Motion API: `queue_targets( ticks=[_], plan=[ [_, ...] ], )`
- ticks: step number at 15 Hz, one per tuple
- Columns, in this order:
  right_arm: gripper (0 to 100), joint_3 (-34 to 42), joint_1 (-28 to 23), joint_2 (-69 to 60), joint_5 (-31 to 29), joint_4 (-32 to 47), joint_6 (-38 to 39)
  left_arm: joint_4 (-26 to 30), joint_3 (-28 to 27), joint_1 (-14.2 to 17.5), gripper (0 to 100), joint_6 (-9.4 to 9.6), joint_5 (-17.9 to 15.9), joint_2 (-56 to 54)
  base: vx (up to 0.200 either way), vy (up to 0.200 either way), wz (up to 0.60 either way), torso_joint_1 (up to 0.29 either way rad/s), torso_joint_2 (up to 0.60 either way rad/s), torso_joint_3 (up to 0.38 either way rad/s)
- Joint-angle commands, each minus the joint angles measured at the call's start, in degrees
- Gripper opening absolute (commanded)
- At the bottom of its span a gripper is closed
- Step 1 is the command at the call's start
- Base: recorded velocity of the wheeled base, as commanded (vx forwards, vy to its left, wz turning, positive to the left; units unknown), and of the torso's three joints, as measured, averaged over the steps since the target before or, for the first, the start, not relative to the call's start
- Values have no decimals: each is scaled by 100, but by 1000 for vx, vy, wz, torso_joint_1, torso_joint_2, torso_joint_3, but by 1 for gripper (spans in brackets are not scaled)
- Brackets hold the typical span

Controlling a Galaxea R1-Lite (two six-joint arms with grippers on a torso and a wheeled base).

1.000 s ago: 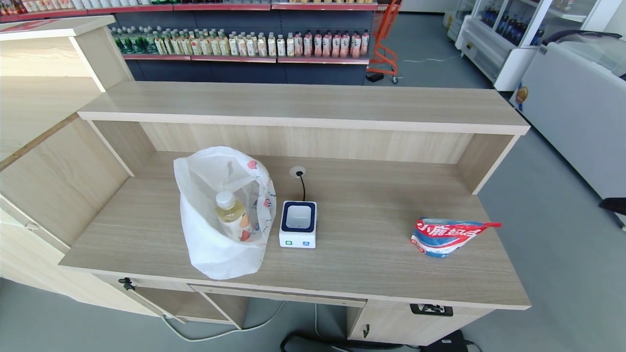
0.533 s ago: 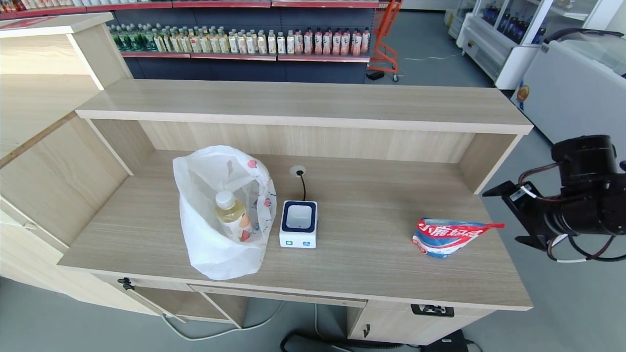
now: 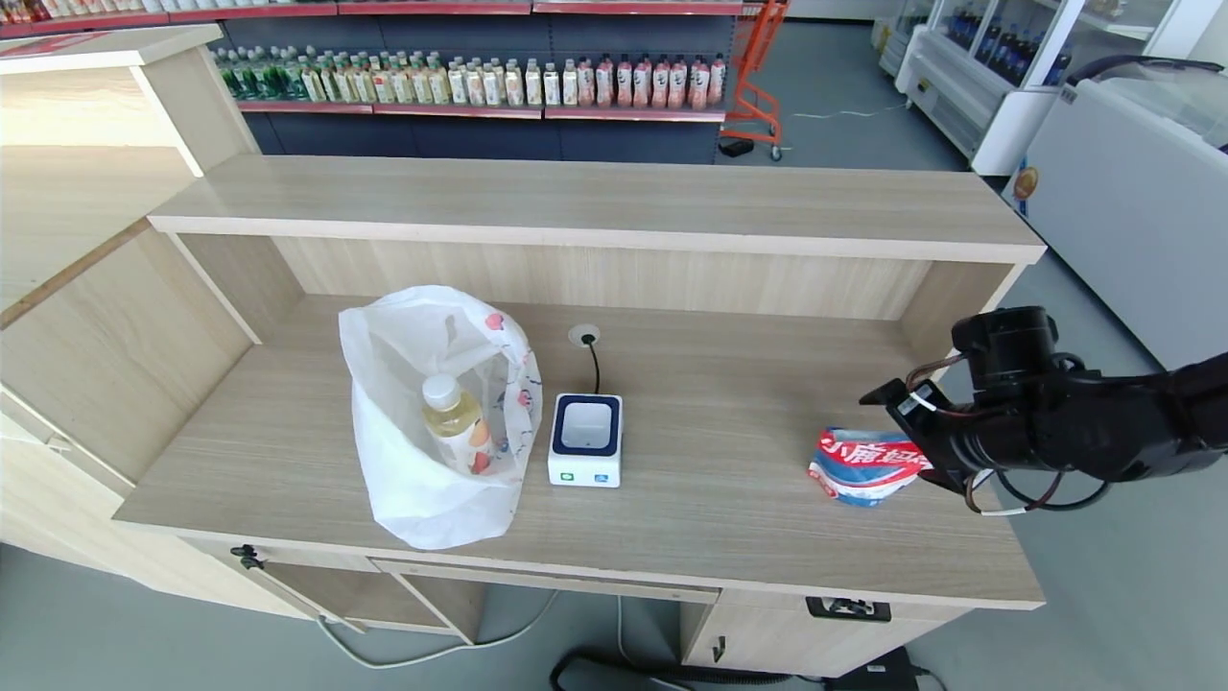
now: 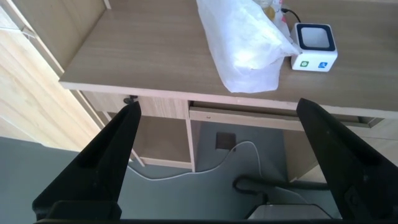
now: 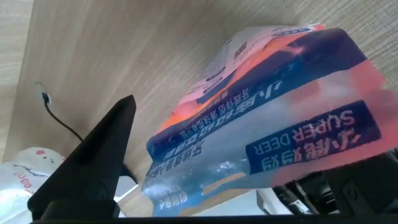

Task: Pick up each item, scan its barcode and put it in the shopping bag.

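Jaws of my right gripper are standing apart, one finger on each side of the red-and-blue pouch at its right end. Pouch is lying flat on the right part of the counter, well apart from the scanner. Jaws of my left gripper are hanging wide apart, holding nothing, out in front of the counter's near edge. Shopping bag is standing just left of the scanner, holding an upright bottle.
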Motion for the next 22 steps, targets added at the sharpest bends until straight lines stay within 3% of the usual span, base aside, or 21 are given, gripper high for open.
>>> queue_targets(
  ticks=[1,6,7,17,19,22],
  plan=[
    [100,-96,35,436,-22,-71,-15,0,0,1,100,0,2,-2,0,0,0,0,0,0],
    [100,-228,123,955,-197,-256,-24,0,0,1,100,0,2,-2,0,0,0,0,0,0],
    [0,-245,140,955,-224,-300,-41,0,0,1,100,0,2,-2,0,0,0,0,0,0],
    [0,-192,149,682,-417,-634,-1755,0,0,1,100,0,2,-2,0,0,0,0,0,0],
    [0,-96,175,41,365,-889,-1808,0,0,1,100,-9,2,-2,0,0,0,0,0,0],
    [0,1275,-44,-1541,3336,-1425,-2915,0,0,1,100,-9,2,-2,0,0,0,0,0,0]
  ],
)
